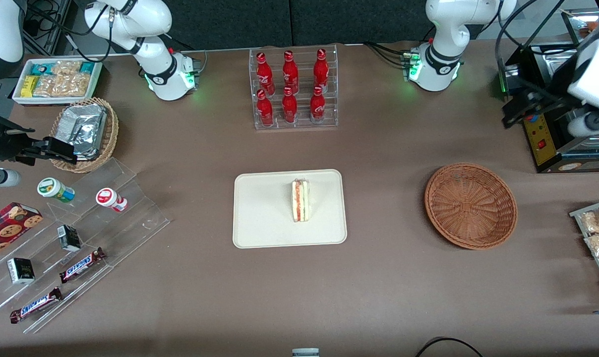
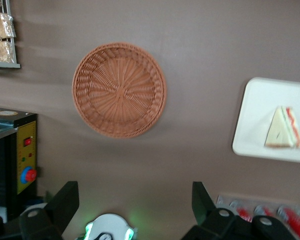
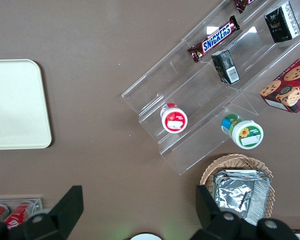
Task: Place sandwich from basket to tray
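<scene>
- Since the sandwich (image 1: 300, 201) already sits on the tray (image 1: 260, 218), the basket (image 1: 470, 205) has nothing in it.
- It looks soft and light, so a hard squeeze would squash it.
- Holding the two flat bread sides seems best.
- The tool (image 2: 135, 200) is wide open, holds nothing, and hangs high over the counter (image 1: 379, 277) near the basket.

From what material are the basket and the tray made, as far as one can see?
Basket: woven wicker or rattan, reddish-brown, matte; radiating strands and a braided rim show. It is empty.
Tray: likely moulded plastic, cream, smooth and matte; it holds the sandwich.
The end effector is open, high above the table near the basket.
</scene>
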`<state>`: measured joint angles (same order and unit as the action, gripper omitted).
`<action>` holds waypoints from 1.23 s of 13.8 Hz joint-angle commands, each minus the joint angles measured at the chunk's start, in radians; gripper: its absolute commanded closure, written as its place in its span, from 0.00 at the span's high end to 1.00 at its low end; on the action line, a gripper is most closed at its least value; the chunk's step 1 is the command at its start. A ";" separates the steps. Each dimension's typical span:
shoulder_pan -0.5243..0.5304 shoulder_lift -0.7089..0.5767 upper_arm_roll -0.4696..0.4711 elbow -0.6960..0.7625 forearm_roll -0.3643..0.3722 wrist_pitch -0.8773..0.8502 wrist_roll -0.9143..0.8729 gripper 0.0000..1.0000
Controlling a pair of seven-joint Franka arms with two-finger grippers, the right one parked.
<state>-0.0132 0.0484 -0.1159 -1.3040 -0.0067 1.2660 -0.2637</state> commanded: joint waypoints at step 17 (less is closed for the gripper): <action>0.093 -0.107 0.022 -0.267 -0.012 0.131 0.236 1.00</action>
<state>0.0683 -0.0761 -0.0884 -1.5704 -0.0146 1.3724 -0.0466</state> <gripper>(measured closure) 0.000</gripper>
